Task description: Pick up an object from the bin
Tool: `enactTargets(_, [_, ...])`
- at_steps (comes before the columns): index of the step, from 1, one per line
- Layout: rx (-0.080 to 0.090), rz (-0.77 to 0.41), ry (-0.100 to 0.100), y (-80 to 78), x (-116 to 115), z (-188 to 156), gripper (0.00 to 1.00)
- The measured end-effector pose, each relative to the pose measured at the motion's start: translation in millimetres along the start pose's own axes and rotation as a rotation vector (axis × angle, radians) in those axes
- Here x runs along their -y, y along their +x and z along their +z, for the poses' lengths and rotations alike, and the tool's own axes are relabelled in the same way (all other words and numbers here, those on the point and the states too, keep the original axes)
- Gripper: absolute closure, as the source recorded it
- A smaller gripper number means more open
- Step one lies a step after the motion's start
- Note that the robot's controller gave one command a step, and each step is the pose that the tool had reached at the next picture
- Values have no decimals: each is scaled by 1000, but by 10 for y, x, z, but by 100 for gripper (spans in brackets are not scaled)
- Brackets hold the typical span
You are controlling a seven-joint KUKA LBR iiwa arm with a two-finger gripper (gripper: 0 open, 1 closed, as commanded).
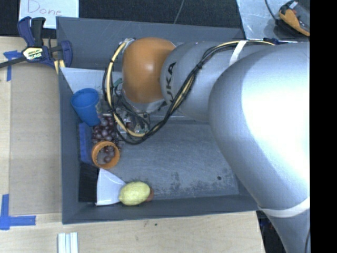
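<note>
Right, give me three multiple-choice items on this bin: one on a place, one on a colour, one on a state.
1. The yellow lemon lies:
A) by the bin's near wall, at the view's bottom
B) in the far right corner
C) inside the cup

2. The cup by the left wall is:
A) red
B) blue
C) green

3. The arm's wrist is:
A) outside the bin
B) down in the bin's left part, over the purple grapes
C) above the lemon

Key: 1 A, it rests against the near wall; 2 B, its body is plainly blue; 3 B, the orange cover hangs just above the grapes.
</note>
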State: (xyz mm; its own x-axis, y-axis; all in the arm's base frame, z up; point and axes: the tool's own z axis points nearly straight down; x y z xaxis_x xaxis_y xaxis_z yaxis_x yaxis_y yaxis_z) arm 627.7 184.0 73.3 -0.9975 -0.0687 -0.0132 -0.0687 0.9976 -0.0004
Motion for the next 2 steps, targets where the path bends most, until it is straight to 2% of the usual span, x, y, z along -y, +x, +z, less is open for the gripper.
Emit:
enactTargets(1, [-4, 0, 1, 14, 5, -147, 100])
enactTargets(2, [-7, 0, 1, 18, 8, -555, 100])
